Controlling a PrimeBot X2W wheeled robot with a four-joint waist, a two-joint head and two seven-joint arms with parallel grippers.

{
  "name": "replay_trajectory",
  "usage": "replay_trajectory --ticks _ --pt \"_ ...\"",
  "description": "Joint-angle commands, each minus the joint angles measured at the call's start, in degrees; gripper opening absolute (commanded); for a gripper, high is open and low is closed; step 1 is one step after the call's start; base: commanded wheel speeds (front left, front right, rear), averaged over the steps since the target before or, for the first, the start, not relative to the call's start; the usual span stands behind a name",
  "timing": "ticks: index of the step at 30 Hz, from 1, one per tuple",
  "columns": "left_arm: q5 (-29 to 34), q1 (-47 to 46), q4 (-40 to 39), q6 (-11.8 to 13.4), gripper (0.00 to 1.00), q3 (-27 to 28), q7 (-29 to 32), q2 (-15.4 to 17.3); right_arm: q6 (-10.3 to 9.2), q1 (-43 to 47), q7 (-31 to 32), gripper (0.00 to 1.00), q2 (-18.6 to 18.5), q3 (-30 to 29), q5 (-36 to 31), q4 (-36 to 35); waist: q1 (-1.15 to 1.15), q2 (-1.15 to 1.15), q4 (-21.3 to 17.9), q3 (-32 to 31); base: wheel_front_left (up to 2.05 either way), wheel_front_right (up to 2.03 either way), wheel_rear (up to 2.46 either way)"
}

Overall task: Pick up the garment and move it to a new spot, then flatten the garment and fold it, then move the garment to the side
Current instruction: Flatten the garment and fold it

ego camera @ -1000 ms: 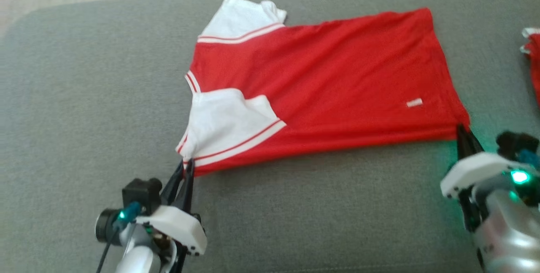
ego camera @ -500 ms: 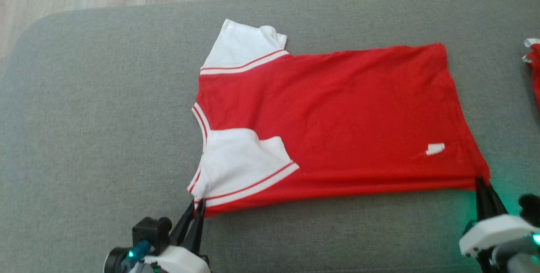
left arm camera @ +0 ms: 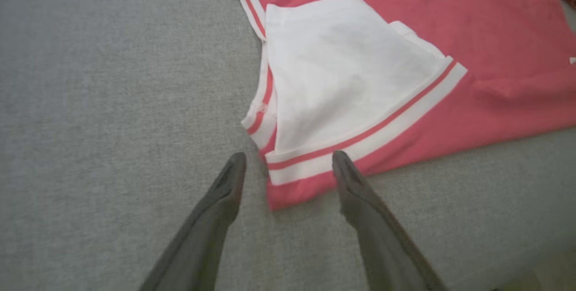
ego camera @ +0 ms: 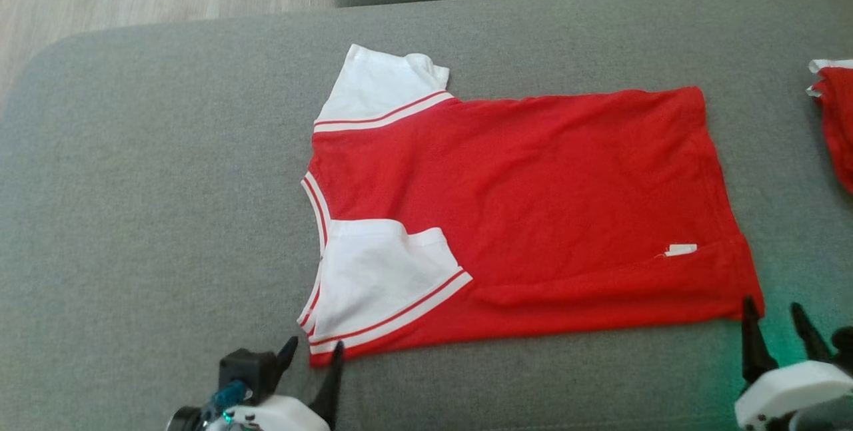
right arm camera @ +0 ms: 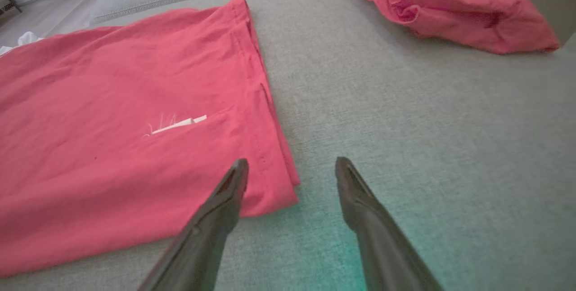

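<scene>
A grey cushion [ego camera: 166, 218] is spread beneath the garment [ego camera: 533, 184] and is seen past it on every side. The garment, red with white sleeves edged in red stripes, is laid flat on the middle of this cushion, its collar turned to the robot's left and its hem to the right. The nearer sleeve is folded onto the red body, and a low ridge of cloth is raised along the garment's near edge.

To the right of the garment, well apart from it, a second red cloth [ego camera: 836, 118] is heaped in a crumpled pile.

At the garment's near left corner the left gripper [ego camera: 316, 344] is held with its fingers spread wide; the corner is seen between the tips, and nothing is gripped. At the garment's near right corner the right gripper [ego camera: 772, 306] is likewise spread and empty, one finger placed over the hem corner and the other over bare cushion beside it.

A small white label [ego camera: 681, 250] is stitched onto the garment near that right corner.
</scene>
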Motion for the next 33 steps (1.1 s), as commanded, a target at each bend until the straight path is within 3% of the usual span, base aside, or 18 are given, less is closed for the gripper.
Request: replay_trajectory --ticks 1,9,15,18,21,28,33 --pt "-0.39 -1.19 -1.82 0.19 1.00 1.43 0.00 0.25 0.37 0.05 0.01 1.00 -0.67 0.50 -0.64 -2.51 0.00 0.00 -0.03 -0.28 0.00 0.00 0.00" --pt "0.51 -7.10 -9.38 0.20 1.00 2.50 2.86 2.42 0.37 0.24 0.14 1.00 0.33 0.39 -3.42 -9.80 0.00 0.00 -1.10 0.02 0.00 0.00 0.00" --pt "2.07 -27.11 -10.61 -5.00 1.00 3.12 11.07 6.43 0.37 -3.14 0.22 1.00 -0.09 3.50 -3.88 -11.90 0.00 0.00 -2.93 4.89 0.00 0.00 0.00" --pt "1.74 -39.31 -6.01 -8.64 1.00 3.08 16.13 8.23 0.37 -5.54 0.07 1.00 -0.75 4.85 -3.37 -12.73 0.00 0.00 -4.35 8.35 0.00 0.00 0.00" --pt "-0.35 -49.88 1.44 -10.66 1.00 2.39 21.04 8.69 0.37 -7.64 -0.23 1.00 -1.19 5.90 -2.74 -13.18 0.00 0.00 -5.95 11.75 0.00 0.00 0.00" --pt "-4.41 -65.20 17.56 -11.88 1.00 0.14 27.55 10.75 0.37 -10.73 -1.22 1.00 -1.10 7.55 -1.52 -13.21 0.00 0.00 -9.82 17.89 0.00 0.00 0.00" --pt "-5.91 -72.09 28.28 -11.97 1.00 -0.44 27.86 13.09 0.37 -12.80 -2.40 1.00 -0.84 8.59 -0.56 -12.75 0.00 0.00 -13.10 21.91 0.00 0.00 0.00"
